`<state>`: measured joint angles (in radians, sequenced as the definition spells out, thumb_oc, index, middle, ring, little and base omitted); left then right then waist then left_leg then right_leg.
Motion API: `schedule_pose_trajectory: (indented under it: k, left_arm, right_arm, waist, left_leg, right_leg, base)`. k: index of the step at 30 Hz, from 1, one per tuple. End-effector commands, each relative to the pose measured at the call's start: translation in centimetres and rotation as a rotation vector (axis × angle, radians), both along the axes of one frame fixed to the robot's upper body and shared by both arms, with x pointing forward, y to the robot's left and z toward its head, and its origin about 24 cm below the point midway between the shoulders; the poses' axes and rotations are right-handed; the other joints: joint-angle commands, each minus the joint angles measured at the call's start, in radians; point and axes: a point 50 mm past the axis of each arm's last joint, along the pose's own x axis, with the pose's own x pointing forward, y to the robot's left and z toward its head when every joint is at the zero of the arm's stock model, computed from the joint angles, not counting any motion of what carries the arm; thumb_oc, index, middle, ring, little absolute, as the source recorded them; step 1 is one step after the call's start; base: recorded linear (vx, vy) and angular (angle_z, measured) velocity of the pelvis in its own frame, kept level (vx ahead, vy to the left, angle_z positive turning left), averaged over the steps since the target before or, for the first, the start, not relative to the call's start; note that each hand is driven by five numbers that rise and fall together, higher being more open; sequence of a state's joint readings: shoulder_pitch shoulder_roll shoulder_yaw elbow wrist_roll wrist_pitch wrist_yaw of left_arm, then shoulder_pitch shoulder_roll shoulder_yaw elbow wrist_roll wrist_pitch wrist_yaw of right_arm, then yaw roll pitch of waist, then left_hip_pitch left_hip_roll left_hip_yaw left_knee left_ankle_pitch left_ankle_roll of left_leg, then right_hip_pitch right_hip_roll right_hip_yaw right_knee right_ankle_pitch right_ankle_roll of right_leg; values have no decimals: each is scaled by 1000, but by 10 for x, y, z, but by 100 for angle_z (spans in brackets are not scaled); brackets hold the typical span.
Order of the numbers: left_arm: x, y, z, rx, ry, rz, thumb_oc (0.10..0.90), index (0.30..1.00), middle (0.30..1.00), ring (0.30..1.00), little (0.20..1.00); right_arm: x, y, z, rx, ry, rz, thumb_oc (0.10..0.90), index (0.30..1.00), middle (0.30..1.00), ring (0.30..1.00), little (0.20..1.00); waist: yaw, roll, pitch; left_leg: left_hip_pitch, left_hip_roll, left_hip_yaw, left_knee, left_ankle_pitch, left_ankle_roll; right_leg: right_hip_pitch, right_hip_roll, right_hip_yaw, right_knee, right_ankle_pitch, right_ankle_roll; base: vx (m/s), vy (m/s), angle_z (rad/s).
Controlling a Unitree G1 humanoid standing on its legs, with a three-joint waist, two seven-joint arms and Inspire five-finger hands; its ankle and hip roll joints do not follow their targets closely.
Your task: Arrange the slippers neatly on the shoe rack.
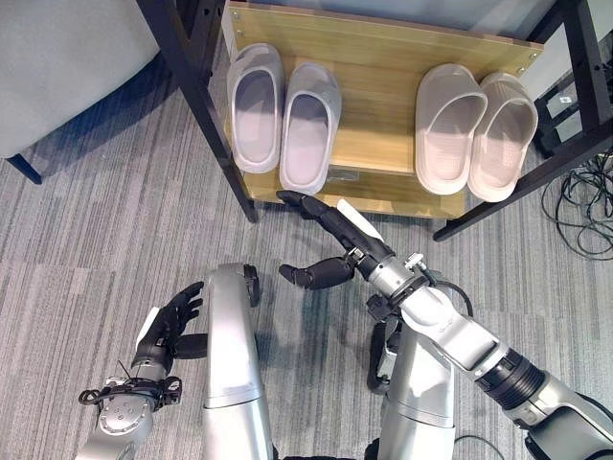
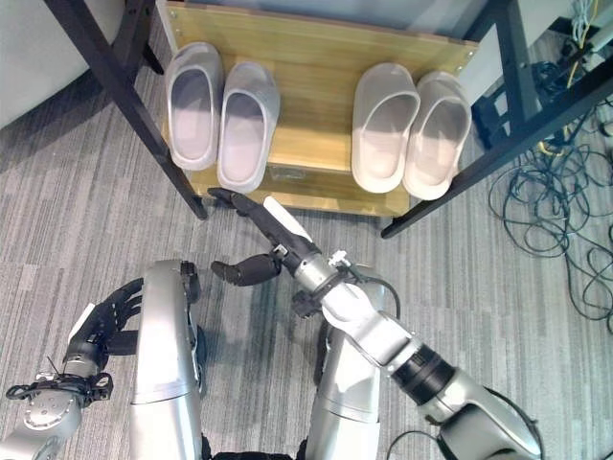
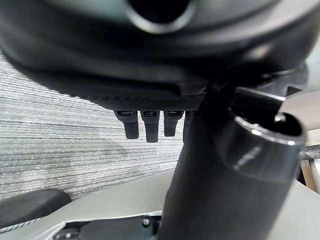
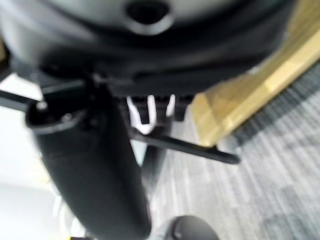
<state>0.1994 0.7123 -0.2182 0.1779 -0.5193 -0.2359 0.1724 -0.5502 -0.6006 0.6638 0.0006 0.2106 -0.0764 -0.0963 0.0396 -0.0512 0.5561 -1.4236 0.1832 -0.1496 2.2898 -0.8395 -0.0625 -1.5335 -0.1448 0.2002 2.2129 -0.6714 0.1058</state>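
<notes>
Two pairs of pale slippers lie on the wooden shelf (image 1: 383, 77) of the shoe rack. The lilac pair (image 1: 283, 120) sits at the left, toes away from me. The beige pair (image 1: 476, 129) sits at the right, side by side. My right hand (image 1: 330, 230) reaches toward the shelf's front edge just below the lilac pair, fingers straight, thumb hanging apart, holding nothing. My left hand (image 1: 172, 321) hangs low at the lower left over the carpet, fingers relaxed and empty. In the left wrist view its fingers (image 3: 147, 125) point at the carpet.
Black rack legs (image 1: 206, 105) slant down on both sides of the shelf. A grey upholstered seat (image 1: 57, 67) stands at the far left. Loose cables (image 1: 584, 206) lie on the striped grey carpet at the right.
</notes>
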Motion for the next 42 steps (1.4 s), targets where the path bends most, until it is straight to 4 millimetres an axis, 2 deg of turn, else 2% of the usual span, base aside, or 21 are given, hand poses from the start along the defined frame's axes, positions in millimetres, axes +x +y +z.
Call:
schedule_pose_trajectory:
  k: [1, 6, 14, 32, 42]
  left_arm:
    - [68, -28, 47, -83, -296, 85, 800, 900, 900, 900, 900]
    - [70, -29, 49, -90, -304, 86, 800, 900, 900, 900, 900]
    - [73, -29, 48, -91, -297, 87, 800, 900, 900, 900, 900]
    - [76, -31, 47, -95, -291, 86, 800, 900, 900, 900, 900]
    - [79, -30, 47, -92, -285, 92, 800, 900, 900, 900, 900]
  right_arm:
    - [-7, 25, 54, 120, -219, 114, 800, 900, 900, 900, 900]
    - [1, 26, 50, 84, -214, 79, 800, 900, 900, 900, 900]
    - [7, 30, 56, 83, -244, 53, 800, 900, 900, 900, 900]
    - [15, 31, 58, 89, -252, 7, 800, 900, 900, 900, 900]
    - [16, 32, 67, 105, -294, -13, 800, 900, 900, 900, 900]
  waist:
    - [-30, 5, -36]
    - [-29, 7, -36]
    - [-26, 10, -36]
    - [-22, 13, -36]
    - [-25, 7, -36]
  left_leg:
    - [-146, -49, 133, -113, 124, 81]
    - [-146, -51, 132, -115, 123, 81]
    - [-146, -53, 133, -114, 120, 80]
    - [-146, -55, 129, -114, 120, 79]
    - [-146, -58, 127, -108, 116, 78]
  right_leg:
    - [-36, -82, -71, -15, -17, -162]
    - [-36, -81, -71, -16, -19, -163]
    - [-36, -82, -71, -13, -24, -164]
    - [-36, -79, -71, -9, -27, -167]
    - [-36, -78, -67, -2, -31, -170]
  base:
    - [0, 0, 0]
    - [0, 0, 0]
    - [0, 0, 0]
    - [0, 0, 0]
    - [0, 0, 0]
